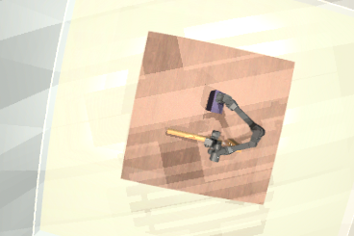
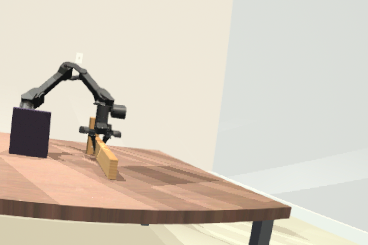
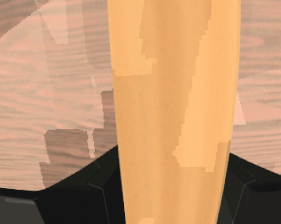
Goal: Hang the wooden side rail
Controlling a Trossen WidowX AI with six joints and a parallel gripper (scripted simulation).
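Note:
The wooden side rail point(image 1: 185, 135) point(image 2: 107, 159) point(image 3: 173, 100) is a long light-wood bar. It runs between the fingers, and its free end points toward the camera in the exterior view. That end is low at the table top; whether it touches cannot be told. My gripper point(image 1: 212, 141) point(image 2: 100, 144) point(image 3: 161, 143) is shut on the rail, a finger on each side. The headboard post point(image 2: 92, 122) stands upright behind the gripper, at the rail's other end. In the top view the post is mostly covered by the arm. The hooks, pins and slot are hidden.
The arm's base stands on a dark purple block point(image 1: 215, 103) point(image 2: 30, 132), and the arm arches over from it to the rail. The wooden table point(image 1: 164, 91) point(image 2: 65, 189) has its edge point(image 2: 200, 215) at the front in the exterior view.

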